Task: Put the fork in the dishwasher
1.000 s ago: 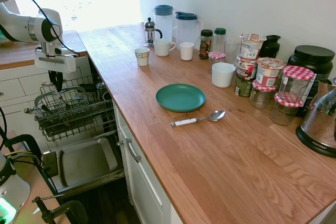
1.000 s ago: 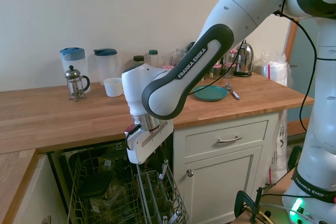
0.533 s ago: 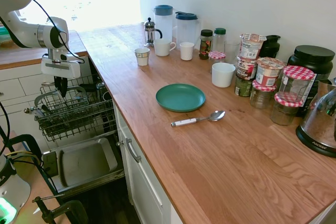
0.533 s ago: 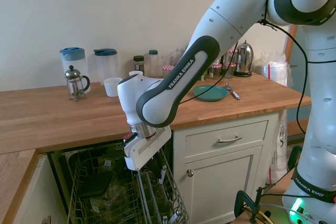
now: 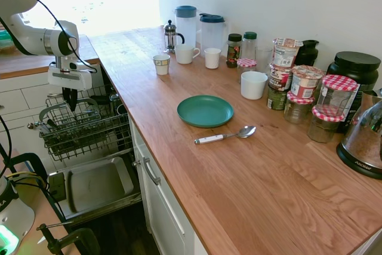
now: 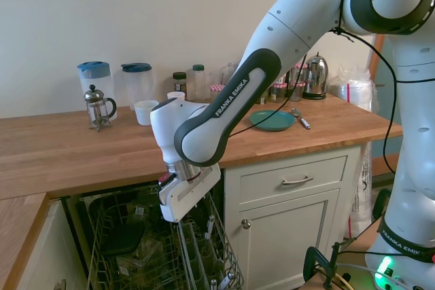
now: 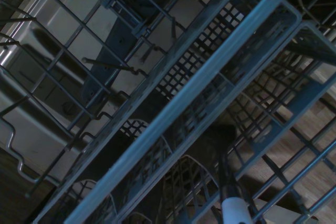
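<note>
The white arm reached down from the table's edge into the open dishwasher [image 5: 83,129], its jaws [image 5: 69,101] hanging just above the dark wire rack [image 6: 143,249] that was pulled out over the dropped door [image 5: 95,184]. From one side of the room I could tell that the jaws were nearly closed: in the first exterior view they were two dark fingers close together, and in the second the wrist body hid them.

The wrist view looked straight into a mesh cutlery basket [image 7: 210,77] among the rack's wires. A slim dark shaft with a pale end [image 7: 233,211] rose from the bottom edge of that picture and pointed into a basket compartment; it may have been the fork, but it was too dim to be sure, and neither outside view showed a fork anywhere.

Up on the wooden table [image 5: 250,195] lay a green plate [image 5: 205,110], and just beside it a white-handled spoon [image 5: 225,135]. Farther back stood a French press [image 5: 172,36], two blue-lidded jugs [image 5: 199,28], a few white cups [image 5: 186,54] and a crowd of jars [image 5: 310,100] along the wall.
</note>
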Controlling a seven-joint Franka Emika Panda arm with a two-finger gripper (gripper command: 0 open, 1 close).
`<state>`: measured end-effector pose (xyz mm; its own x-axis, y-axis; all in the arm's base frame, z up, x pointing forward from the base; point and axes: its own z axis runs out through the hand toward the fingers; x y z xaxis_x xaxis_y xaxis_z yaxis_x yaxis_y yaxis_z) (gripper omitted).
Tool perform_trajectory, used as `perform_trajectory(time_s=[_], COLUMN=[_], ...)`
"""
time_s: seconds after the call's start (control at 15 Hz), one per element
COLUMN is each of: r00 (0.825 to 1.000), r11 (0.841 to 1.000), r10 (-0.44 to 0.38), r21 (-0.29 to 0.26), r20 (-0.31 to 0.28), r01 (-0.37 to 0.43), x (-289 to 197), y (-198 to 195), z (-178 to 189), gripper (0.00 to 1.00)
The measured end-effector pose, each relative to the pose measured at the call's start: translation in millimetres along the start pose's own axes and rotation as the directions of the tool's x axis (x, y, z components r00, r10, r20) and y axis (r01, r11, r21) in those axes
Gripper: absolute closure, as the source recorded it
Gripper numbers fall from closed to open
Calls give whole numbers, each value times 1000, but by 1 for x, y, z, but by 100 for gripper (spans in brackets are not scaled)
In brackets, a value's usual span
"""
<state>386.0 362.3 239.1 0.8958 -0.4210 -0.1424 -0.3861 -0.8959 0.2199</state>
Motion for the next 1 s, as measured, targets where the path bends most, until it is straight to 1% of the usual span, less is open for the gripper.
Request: perform_trajectory(time_s=[0.67,0.8,1.0], r00=[1000,1000,1000], r11=[1000,1000,999], r10=[-6,-1,6], r21=[1,14,40], r20=[-1,-6,-26], r01=[6,2,-5], x=[-6,-6,-9], y=[-2,-1,4], z=[-2,-9,-33], gripper=[0,0,0])
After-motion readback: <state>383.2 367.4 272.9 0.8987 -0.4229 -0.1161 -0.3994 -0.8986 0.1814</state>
